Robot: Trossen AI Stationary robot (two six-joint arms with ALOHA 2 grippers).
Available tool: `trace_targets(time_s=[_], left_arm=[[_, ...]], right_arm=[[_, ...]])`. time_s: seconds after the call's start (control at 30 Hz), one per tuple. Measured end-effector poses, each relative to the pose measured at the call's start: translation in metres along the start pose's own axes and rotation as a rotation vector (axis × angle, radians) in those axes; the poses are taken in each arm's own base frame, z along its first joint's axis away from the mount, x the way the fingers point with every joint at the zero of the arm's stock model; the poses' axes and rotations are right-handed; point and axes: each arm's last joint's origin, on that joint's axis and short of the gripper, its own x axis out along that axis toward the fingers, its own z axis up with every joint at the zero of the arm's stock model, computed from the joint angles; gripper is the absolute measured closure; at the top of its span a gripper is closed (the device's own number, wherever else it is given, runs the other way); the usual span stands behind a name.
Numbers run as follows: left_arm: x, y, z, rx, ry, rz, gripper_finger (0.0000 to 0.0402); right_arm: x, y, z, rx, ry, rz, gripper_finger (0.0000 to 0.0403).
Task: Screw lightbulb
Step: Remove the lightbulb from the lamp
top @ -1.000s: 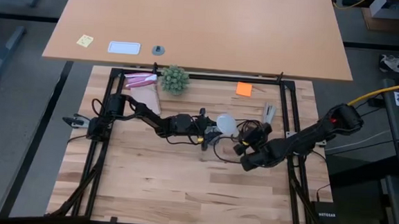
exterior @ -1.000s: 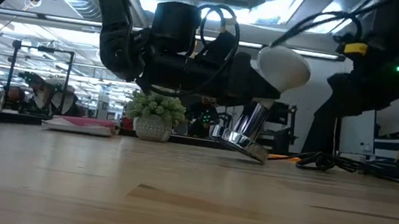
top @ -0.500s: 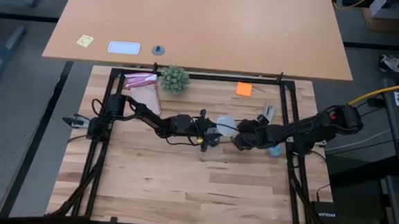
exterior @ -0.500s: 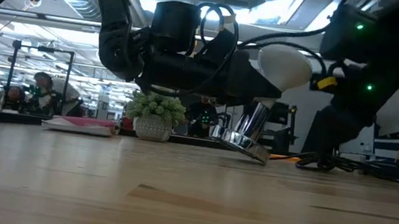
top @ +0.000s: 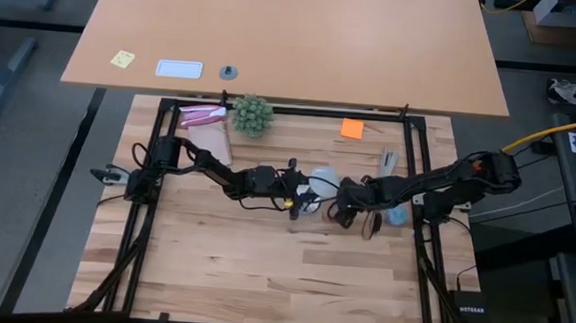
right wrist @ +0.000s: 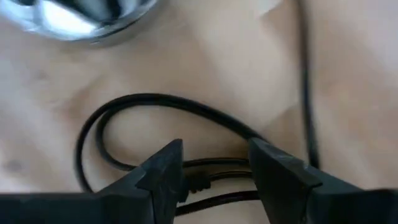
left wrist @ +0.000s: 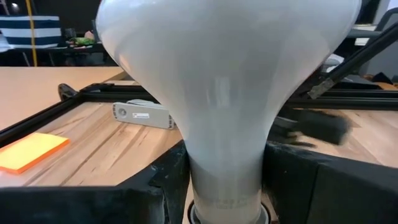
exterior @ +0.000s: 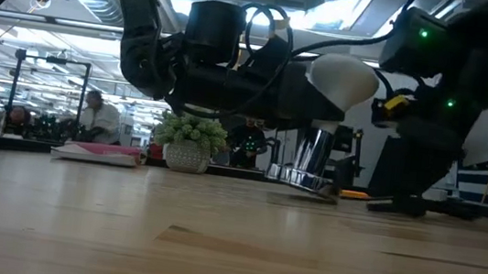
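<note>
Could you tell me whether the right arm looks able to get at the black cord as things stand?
Probably yes: the open right gripper hangs just over the looped black cord on the table, with nothing between them; the left gripper holds the lightbulb off to one side.

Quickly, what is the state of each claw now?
Left claw: closed on the lightbulb.
Right claw: open, holding nothing, above the black cord.

Lightbulb (top: 324, 178) mid-table between both arms, plant (top: 252, 113) behind at table's (top: 211, 267) far edge, sticky note (top: 352, 128) to its right
</note>
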Motion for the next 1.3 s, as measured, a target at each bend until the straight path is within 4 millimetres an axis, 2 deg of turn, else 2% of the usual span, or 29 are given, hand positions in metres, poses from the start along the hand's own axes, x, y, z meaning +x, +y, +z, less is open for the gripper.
trace_targets(time_s=[0.17,0.33,0.47,0.6,0.8,1.0,1.3], left_arm=[[0.0,0.001,0.0,0.003,0.0,0.042,0.0243],[0.0,0.006,0.0,0.003,-0.002,0.091,0.0243],[0.0,0.012,0.001,0.004,-0.004,0.171,0.0243],[0.0,0.02,0.002,0.011,-0.015,0.264,0.0243],[0.003,0.033,0.007,-0.008,-0.038,0.352,0.0243],[0.003,0.034,0.007,-0.05,-0.048,0.353,0.0243],[0.004,0.016,0.008,-0.047,-0.048,0.246,0.0243]], right_arm=[[0.001,0.01,0.001,0.066,0.056,0.187,0.0215],[-0.004,0.031,-0.004,0.079,0.057,0.334,0.0215],[-0.006,0.052,-0.015,0.093,0.053,0.41,0.0215],[0.0,0.075,-0.028,0.082,0.054,0.475,0.0215],[0.011,0.1,-0.039,0.058,-0.067,0.51,0.0215],[0.005,0.099,-0.035,0.1,-0.256,0.411,0.0215],[-0.037,0.084,-0.021,0.086,-0.522,0.3,0.0215]])
